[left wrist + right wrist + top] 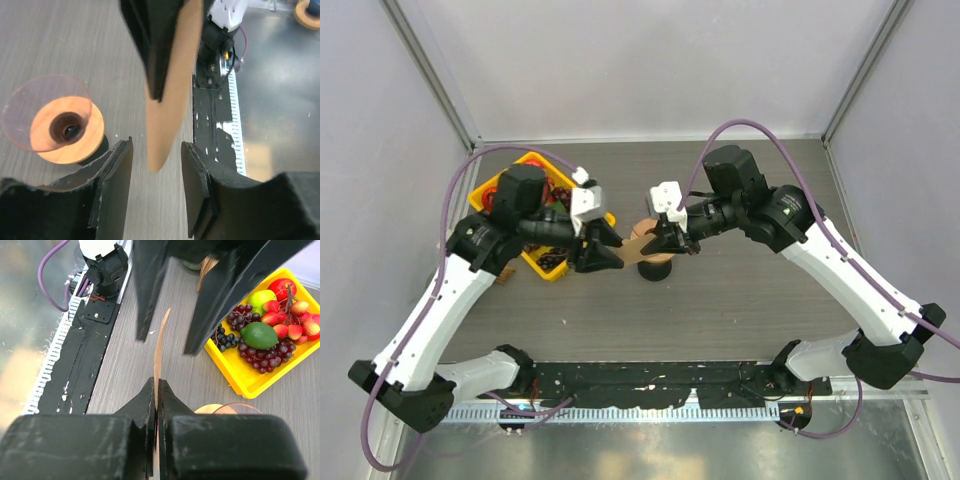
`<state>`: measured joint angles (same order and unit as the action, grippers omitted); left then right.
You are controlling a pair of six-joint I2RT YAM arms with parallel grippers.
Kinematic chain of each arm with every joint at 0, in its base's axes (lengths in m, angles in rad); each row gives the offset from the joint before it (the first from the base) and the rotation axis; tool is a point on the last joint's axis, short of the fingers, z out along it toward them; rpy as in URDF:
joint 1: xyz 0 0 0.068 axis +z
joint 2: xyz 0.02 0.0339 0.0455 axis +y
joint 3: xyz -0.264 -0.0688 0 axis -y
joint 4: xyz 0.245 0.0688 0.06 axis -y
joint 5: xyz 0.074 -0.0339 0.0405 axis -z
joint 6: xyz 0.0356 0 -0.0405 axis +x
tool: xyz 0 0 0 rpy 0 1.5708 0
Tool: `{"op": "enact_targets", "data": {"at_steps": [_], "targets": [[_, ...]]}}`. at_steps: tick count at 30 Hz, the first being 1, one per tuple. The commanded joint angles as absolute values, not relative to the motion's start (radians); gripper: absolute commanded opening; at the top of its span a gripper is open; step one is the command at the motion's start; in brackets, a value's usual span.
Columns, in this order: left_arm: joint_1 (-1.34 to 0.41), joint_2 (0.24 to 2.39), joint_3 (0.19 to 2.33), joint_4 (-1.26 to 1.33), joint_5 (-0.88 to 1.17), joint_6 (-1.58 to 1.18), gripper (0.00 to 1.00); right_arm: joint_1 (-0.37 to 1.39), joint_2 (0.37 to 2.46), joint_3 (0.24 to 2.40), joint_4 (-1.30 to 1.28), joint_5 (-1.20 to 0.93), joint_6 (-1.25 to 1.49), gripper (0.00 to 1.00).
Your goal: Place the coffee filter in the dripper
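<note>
Pinched the coffee filter (160,345) edge-on with the right gripper (156,390), mid-frame. Had the left gripper (156,147) spread wide either side of its tip, dripper (89,136) lower left in the left wrist view.

coffee filter (170,110): tan; flat; aloft | dripper (55,125): clear cone; upright

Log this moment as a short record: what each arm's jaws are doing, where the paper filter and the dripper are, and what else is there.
filter: thin tan paper coffee filter, held in the air beside the dripper
right gripper: jaws shut on the filter
left gripper: jaws open, one on either side of the filter's tip, not clamping
dripper: clear cone dripper with light-wood collar, upright on the grey wood-grain table, nothing in it
other: yellow plastic tray of fruit
task status: filter not yet in the dripper
</note>
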<state>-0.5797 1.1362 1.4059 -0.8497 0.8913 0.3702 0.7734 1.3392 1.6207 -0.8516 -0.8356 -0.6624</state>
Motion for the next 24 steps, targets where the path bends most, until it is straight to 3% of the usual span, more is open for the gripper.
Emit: {"op": "enact_targets", "data": {"at_steps": [1,7,24], "targets": [[-0.419,1.019,1.294,-0.587,1.146,0.085,0.50,0.779,1.281,1.594,-0.821,-0.850,-0.738,0.05],[-0.411,1.020,1.276,-0.256,1.196,-0.267,0.36,0.781,1.253,1.539,-0.753,-0.864,-0.755,0.05],[-0.468,1.035,1.292,-0.255,1.215,-0.310,0.27,0.801,1.258,1.543,-0.756,-0.847,-0.755,0.05]]}}
